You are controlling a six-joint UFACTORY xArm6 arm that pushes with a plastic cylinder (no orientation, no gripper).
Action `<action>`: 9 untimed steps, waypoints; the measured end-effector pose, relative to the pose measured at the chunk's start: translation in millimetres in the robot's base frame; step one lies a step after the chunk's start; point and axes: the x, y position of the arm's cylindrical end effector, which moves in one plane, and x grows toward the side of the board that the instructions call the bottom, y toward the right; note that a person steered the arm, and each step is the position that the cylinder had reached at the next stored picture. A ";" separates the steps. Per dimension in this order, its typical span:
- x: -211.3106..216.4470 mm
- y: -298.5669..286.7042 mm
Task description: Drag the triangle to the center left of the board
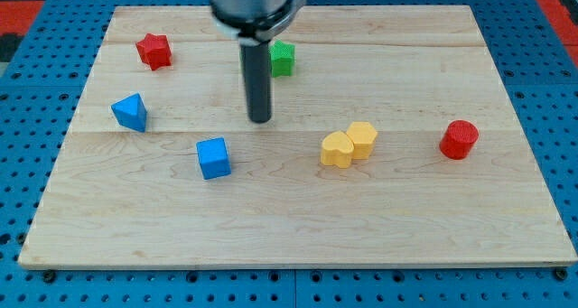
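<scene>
The blue triangle lies at the view's left side of the wooden board, a little above mid-height. My tip touches down near the board's middle, well to the right of the triangle and up-right of the blue cube. The rod rises from the tip to the arm at the view's top. The tip touches no block.
A red star sits at the upper left. A green block sits behind the rod, partly hidden. A yellow heart and a yellow hexagon touch right of centre. A red cylinder stands at the right.
</scene>
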 end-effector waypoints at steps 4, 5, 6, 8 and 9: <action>-36.5 -171.0; -36.5 -172.7; -33.7 -169.2; 126.7 -166.3; 117.3 -247.9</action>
